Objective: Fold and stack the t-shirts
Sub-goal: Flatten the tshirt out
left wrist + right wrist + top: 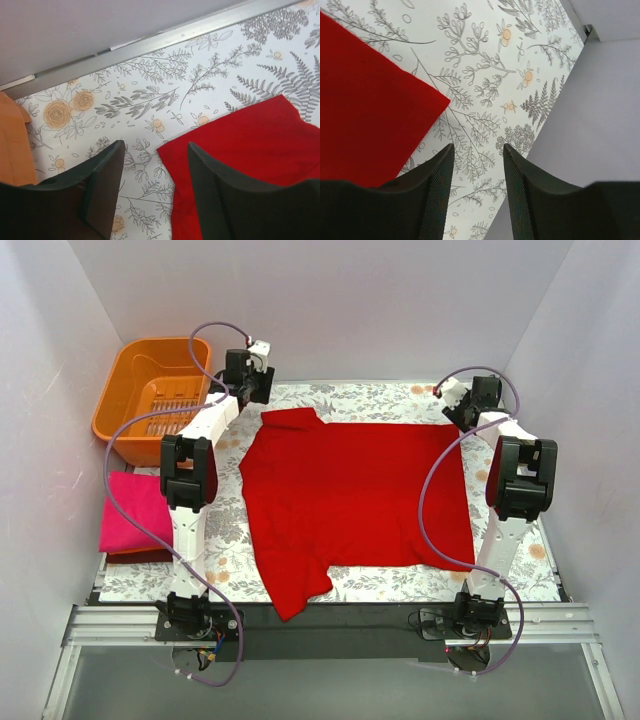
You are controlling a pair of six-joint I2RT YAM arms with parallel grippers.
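Both left tool [156, 147] and right tool [478, 148] stand parted, empty; red t-shirt [350, 500] runs left-right, collar seemingly leftward.

You see the red t-shirt [350, 500] as soft, matt cloth, and the floral cloth [400, 585] as smooth, matt printed fabric. The basket [118, 390] is glossy orange plastic. The fingers [215, 190] of the left pincer [155, 150] are matt black with fine ribbing, and the rail [150, 45] is dull grey metal.
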